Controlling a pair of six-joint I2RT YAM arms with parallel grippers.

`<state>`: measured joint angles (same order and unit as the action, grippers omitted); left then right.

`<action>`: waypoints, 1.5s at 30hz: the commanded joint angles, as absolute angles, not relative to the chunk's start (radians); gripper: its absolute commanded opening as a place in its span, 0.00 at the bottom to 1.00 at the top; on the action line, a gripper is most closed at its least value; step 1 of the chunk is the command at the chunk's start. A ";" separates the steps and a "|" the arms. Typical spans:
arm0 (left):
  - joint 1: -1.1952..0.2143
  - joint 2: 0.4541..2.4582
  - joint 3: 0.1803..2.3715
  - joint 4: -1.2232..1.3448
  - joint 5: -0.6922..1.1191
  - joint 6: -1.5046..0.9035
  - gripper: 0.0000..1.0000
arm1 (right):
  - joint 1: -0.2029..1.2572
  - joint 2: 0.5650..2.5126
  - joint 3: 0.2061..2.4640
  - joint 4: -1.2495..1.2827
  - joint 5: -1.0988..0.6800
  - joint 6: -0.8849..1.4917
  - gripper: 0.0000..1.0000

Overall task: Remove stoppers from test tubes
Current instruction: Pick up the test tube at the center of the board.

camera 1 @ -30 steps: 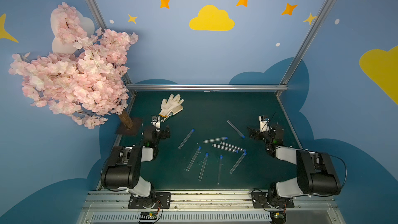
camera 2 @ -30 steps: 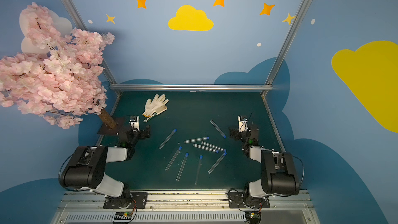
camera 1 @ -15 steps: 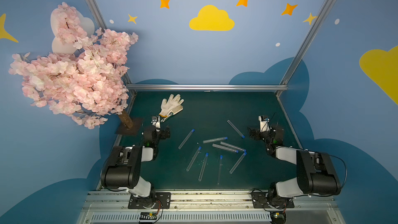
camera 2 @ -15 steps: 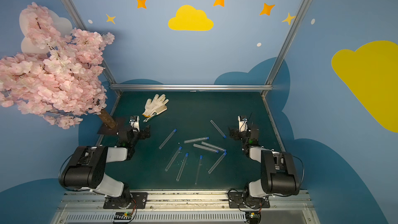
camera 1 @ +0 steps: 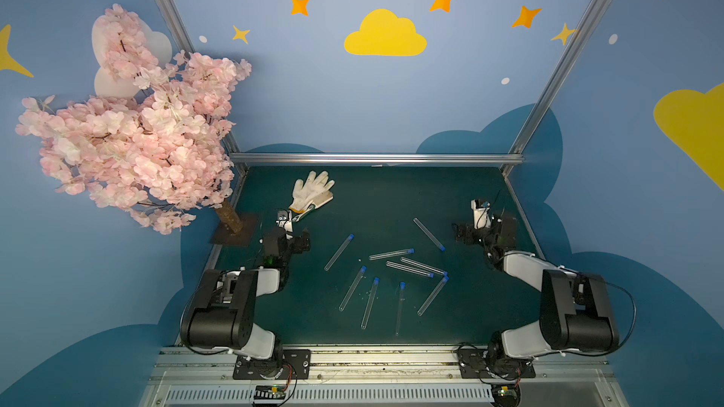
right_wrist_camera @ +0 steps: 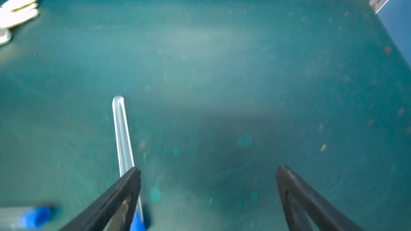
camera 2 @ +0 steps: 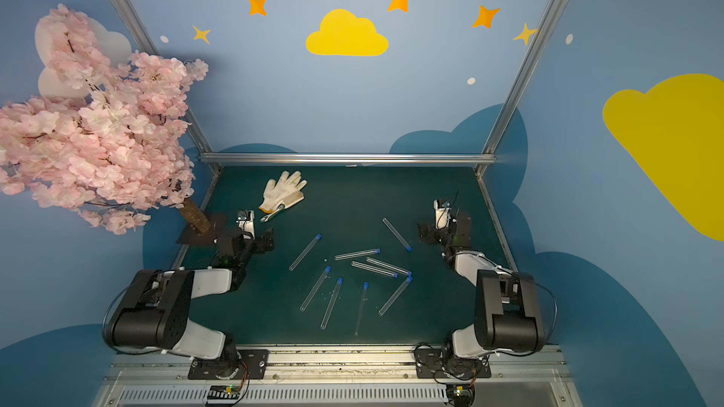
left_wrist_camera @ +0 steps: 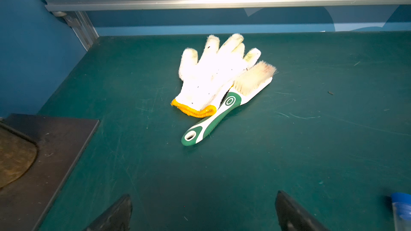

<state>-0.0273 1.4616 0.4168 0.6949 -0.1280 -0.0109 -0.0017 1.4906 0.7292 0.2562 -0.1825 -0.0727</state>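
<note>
In both top views, nine test tubes (camera 1: 391, 254) lie scattered at lower centre on the scuffed green worktop (camera 1: 372, 197). Every blue stopper (camera 1: 351, 236) is seated, so nothing is done yet. Cloud-painted blue walls stand around. Left wrist: left tool (left_wrist_camera: 203, 195) spread wide, empty, facing a white glove (left_wrist_camera: 211, 74). Right wrist: right tool (right_wrist_camera: 208, 168) likewise spread and empty, one tube just beside a finger.

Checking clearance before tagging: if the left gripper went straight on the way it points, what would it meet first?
The left gripper would probably meet the green-and-white brush handle first, with the white glove just beyond; its height over the mat is unclear.
</note>
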 commanded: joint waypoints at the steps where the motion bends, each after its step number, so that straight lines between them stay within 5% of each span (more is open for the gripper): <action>1: -0.066 1.342 0.467 0.555 -0.203 -0.004 1.00 | 0.013 1.524 0.907 -0.129 -0.154 -0.062 0.95; 10: -0.107 1.082 0.650 -0.026 -0.002 -0.165 1.00 | 0.063 1.393 0.949 -0.226 -0.240 0.071 0.95; 16: -0.123 1.113 0.857 -0.421 0.196 -0.206 1.00 | 0.104 1.409 1.077 -0.368 -0.361 0.181 0.95; 20: -0.187 1.185 0.953 -0.575 0.174 -0.188 1.00 | 0.133 1.496 1.241 -0.611 -0.419 0.254 0.95; 26: -0.289 1.348 1.074 -0.707 0.126 -0.130 1.00 | 0.175 1.582 1.394 -0.831 -0.509 0.248 0.95; 45: -0.424 1.825 1.300 -0.772 -0.010 -0.033 1.00 | 0.331 1.599 1.451 -0.880 -0.555 0.153 0.95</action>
<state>-0.4175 1.7947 1.2728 -0.7525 0.0269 -0.0658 0.3248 1.5898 1.4250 -0.8574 -0.5438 0.1726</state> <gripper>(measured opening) 0.997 0.949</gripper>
